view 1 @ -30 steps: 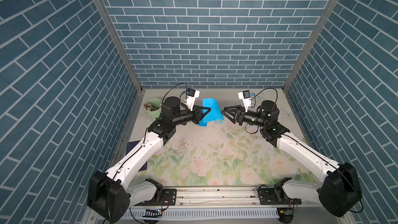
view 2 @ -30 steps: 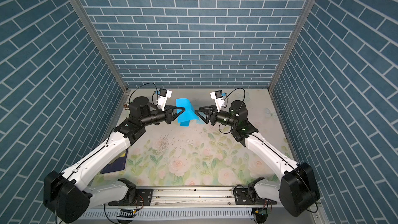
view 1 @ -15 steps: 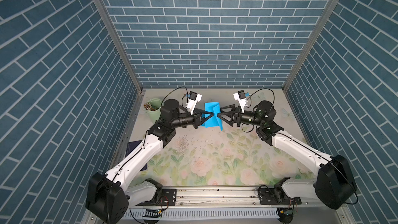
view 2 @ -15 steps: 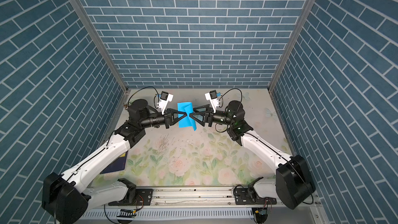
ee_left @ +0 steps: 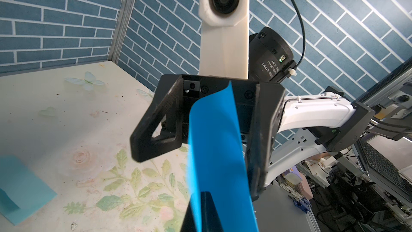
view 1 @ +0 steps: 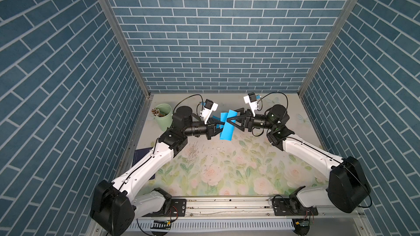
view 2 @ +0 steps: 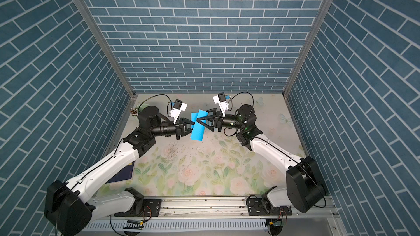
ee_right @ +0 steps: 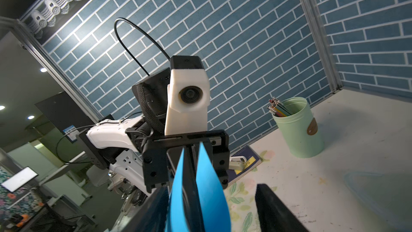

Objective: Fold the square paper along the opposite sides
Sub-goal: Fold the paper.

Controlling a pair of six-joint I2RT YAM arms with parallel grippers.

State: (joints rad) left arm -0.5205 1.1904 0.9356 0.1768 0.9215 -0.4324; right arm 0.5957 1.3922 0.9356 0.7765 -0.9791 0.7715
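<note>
The bright blue square paper [view 1: 227, 131] [view 2: 197, 131] hangs in the air above the back middle of the table, bent into two flaps. My left gripper [view 1: 222, 125] [view 2: 193, 124] [ee_left: 200, 217] is shut on the paper [ee_left: 214, 152], pinching it between its fingers. My right gripper [view 1: 230, 117] [view 2: 200, 118] [ee_right: 211, 215] faces it from the opposite side and is open. Its jaws straddle the paper [ee_right: 200, 186]; one finger [ee_right: 274, 208] stands well clear of the sheet.
A green cup of pencils [view 1: 162, 116] [ee_right: 296, 128] stands at the back left. A dark blue notebook [view 1: 142, 155] [view 2: 122, 171] lies by the left wall. A pale blue sheet [ee_left: 22, 193] lies flat on the flowered table [view 1: 227, 173].
Both arms have closed in toward each other. The right gripper, apart from the paper before, now has its open jaws around it. The paper has come slightly nearer and hangs more upright.
</note>
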